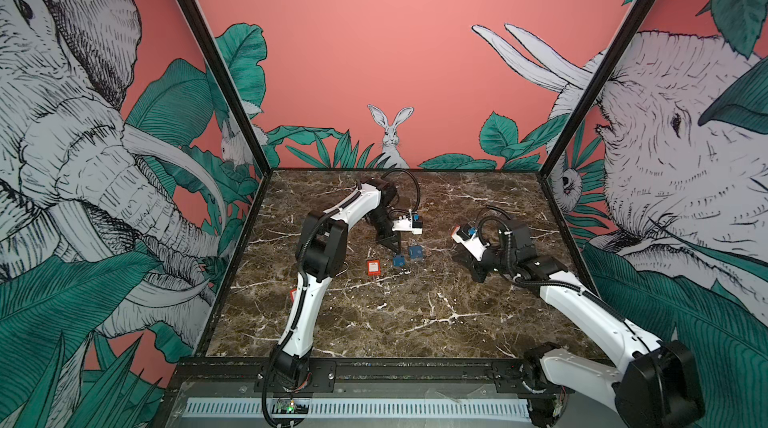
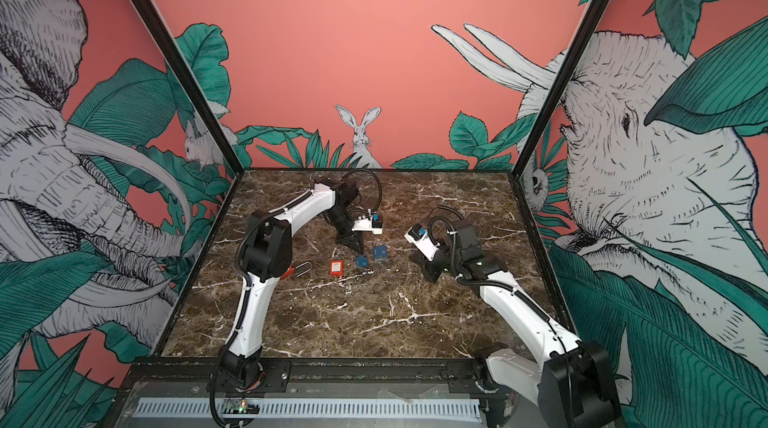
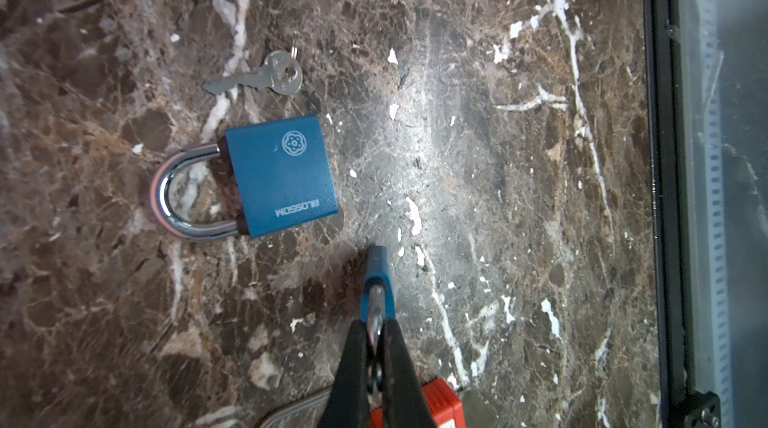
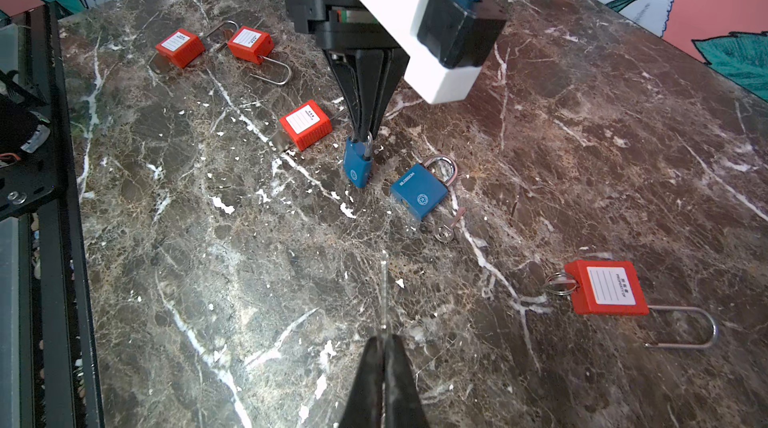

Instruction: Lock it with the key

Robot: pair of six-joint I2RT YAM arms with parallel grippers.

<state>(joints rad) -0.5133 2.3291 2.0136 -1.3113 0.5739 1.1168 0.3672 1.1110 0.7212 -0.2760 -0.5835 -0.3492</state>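
Left pincer (image 4: pixel 365 131), jaws closed on the shackle (image 4: pixel 368 147) of the blue padlock (image 4: pixel 356 164), holds the body hanging tilted with its lower corner on or just above the bench (image 4: pixel 582 123). The right pincer (image 4: pixel 384 338), well apart from this padlock and facing it, is pressed shut on a thin bright blade seen edge-on, judged to be the key (image 4: pixel 384 293). The arrangement appears deliberate: one arm steadies the lock by its shackle and leaves the body free for the key that the other arm brings. Just beside the held padlock a second blue padlock (image 4: pixel 419 193) lies flat, with a loose key (image 4: pixel 446 230) close beyond it. A red padlock (image 4: pixel 306 125) lies just beside the held one on the opposite side; two more lie farther off that way, and a fourth lies well apart, past the loose key. The left wrist view gives the held padlock edge-on only, but shows the second padlock's face and the loose key's teeth plainly. The right wrist view alone shows all four red locks. In a top view only one red padlock (image 1: pixel 373 268) is clear, and the gripped key is too small to make out. No view shows the held padlock's keyway.
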